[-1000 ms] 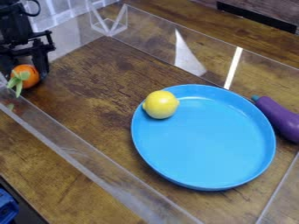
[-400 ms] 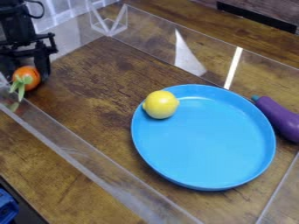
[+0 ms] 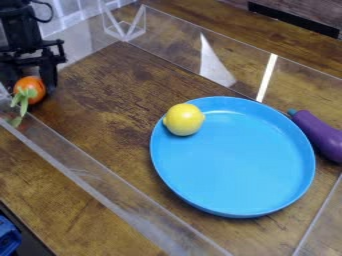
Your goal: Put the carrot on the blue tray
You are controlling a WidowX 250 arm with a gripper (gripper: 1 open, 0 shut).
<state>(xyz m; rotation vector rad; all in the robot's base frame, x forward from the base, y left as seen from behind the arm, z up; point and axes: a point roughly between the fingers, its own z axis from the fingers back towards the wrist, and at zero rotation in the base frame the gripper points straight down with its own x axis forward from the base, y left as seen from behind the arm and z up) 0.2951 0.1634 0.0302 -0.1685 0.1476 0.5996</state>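
Nearest, the blue tray [image 3: 235, 160] is seen w/ a lemon [image 3: 183, 119] on its left rim side; an eggplant [image 3: 321, 134] lies just beside the right edge. Farther back at far left, the carrot [image 3: 27, 90] is pinched in the closed gripper [image 3: 30, 82], low by the table [image 3: 120, 90]. Risk: grip looks shallow, so carrot could be dropped mid-carry, or lemon knocked on placement.

carrot [image 3: 27, 91]: partly behind hand [image 3: 30, 72] | eggplant [image 3: 321, 134]: cut by right edge
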